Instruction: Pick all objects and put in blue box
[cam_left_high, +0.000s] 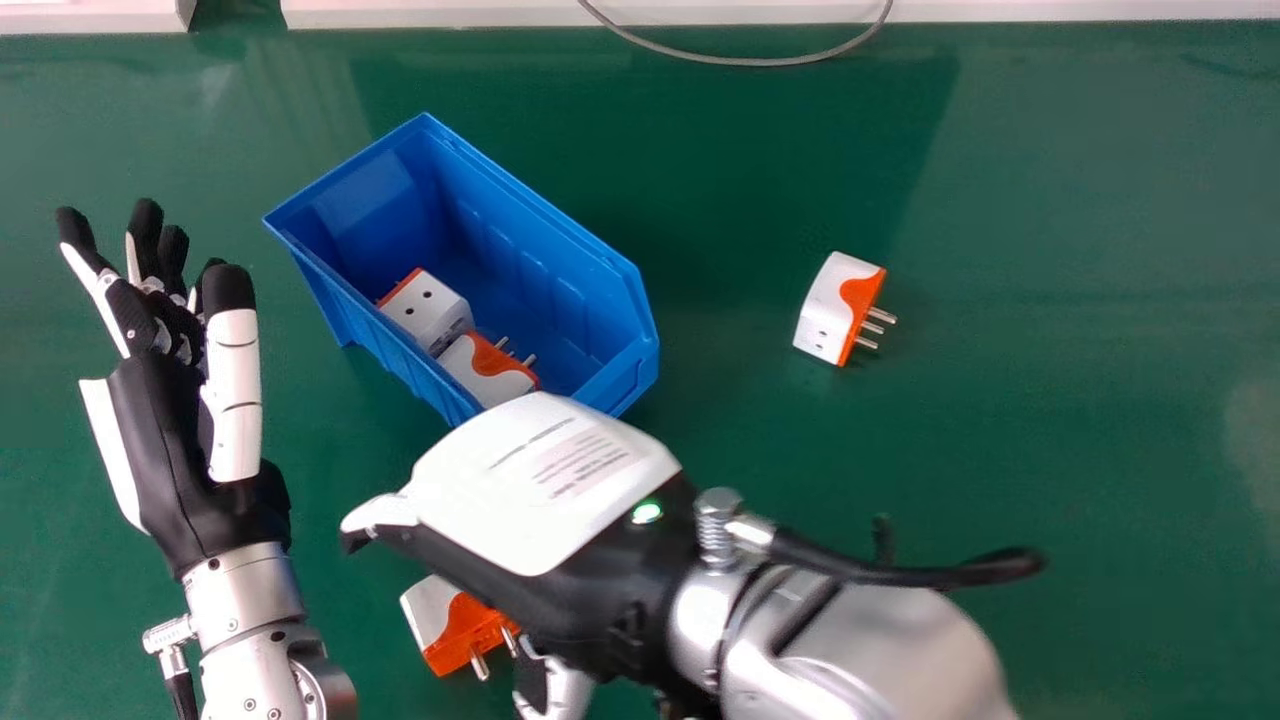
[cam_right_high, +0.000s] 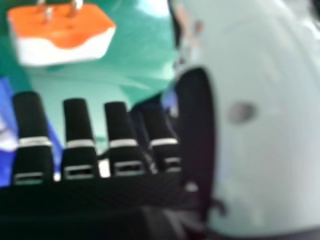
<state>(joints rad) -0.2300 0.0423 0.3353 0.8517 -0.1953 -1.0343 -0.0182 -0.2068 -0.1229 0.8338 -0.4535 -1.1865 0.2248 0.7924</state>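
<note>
In the head view my right hand (cam_left_high: 545, 480) is over the table just in front of the blue box (cam_left_high: 610, 262), its back toward the camera. An orange-and-white plug adapter (cam_left_high: 437, 618) lies partly covered beside it. In the right hand view, straight fingers mark my right hand (cam_right_high: 76, 125) as open, and an adapter (cam_right_high: 60, 37) shows beyond the fingertips, not touched. Inside the box are two adapters, one (cam_left_high: 430, 310) against the other (cam_left_high: 487, 368). Another adapter (cam_left_high: 838, 307) lies right of the box, prongs pointing right. My left hand (cam_left_high: 165, 440) is open and empty, left of the box.
The green table (cam_left_high: 1050, 430) has free room to the right of the box and around the far adapter. A grey cable (cam_left_high: 760, 62) loops over the table's far edge, where a white rail (cam_left_high: 450, 14) runs.
</note>
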